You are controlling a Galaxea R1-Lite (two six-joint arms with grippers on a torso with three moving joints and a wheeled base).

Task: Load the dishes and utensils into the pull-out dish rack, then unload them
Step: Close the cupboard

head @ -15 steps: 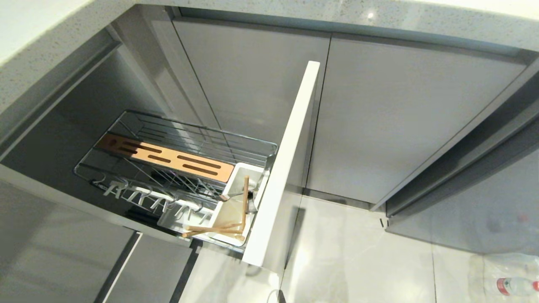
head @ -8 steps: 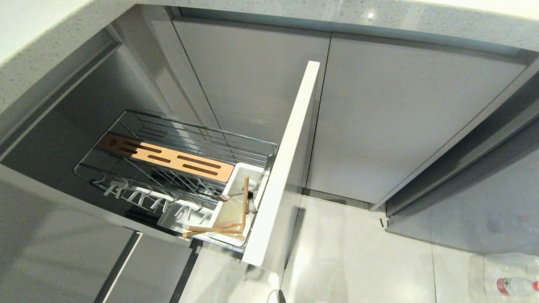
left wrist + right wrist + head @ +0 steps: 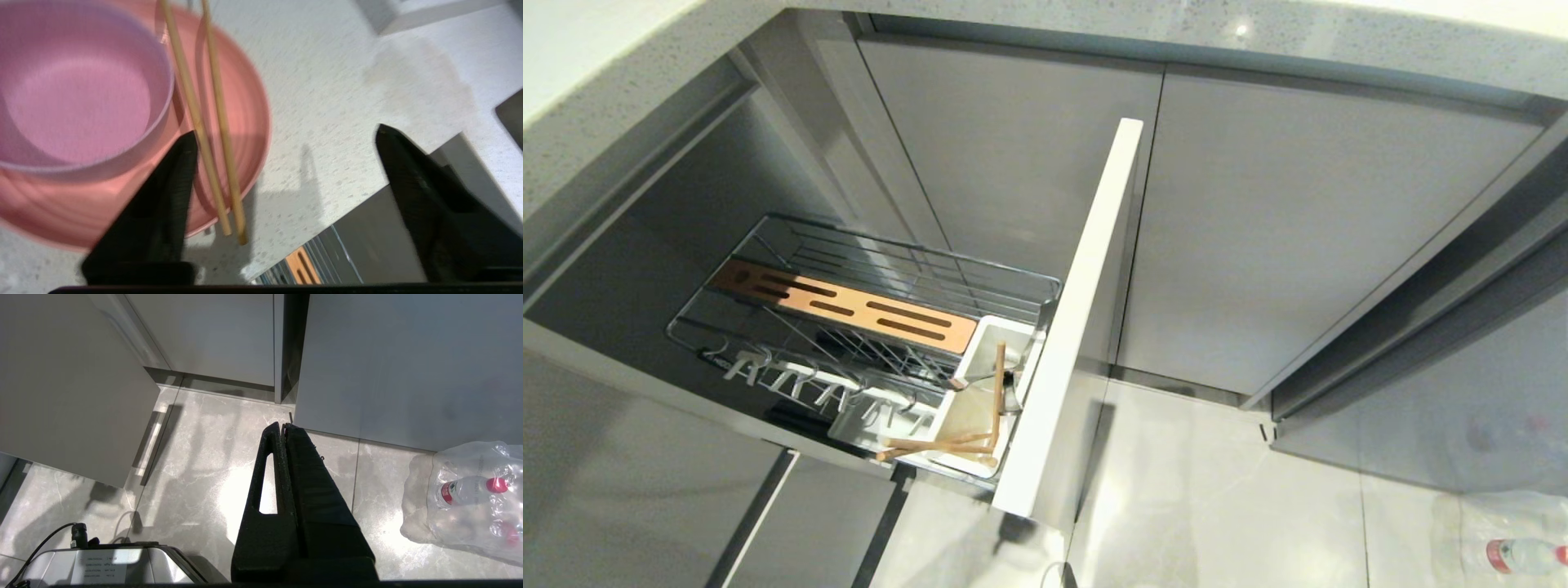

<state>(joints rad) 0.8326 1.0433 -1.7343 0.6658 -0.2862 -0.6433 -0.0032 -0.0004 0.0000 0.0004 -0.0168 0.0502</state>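
Note:
A matte pink bowl sits on a larger pink plate on the speckled white counter. Two light wooden chopsticks lie across the plate beside the bowl, their ends jutting past its rim. My left gripper hovers open above the counter edge, one fingertip next to the chopsticks, which lie between the jaws. Below, the pull-out dish rack stands drawn out, with its wooden strip and white caddy. My right gripper is shut and parked over the floor. Neither arm shows in the head view.
Wooden-handled tools rest in the caddy. The rack's narrow white cabinet front juts out into the floor space. A shrink-wrapped pack of water bottles lies on the tiled floor at the right. Grey cabinet doors close the rest.

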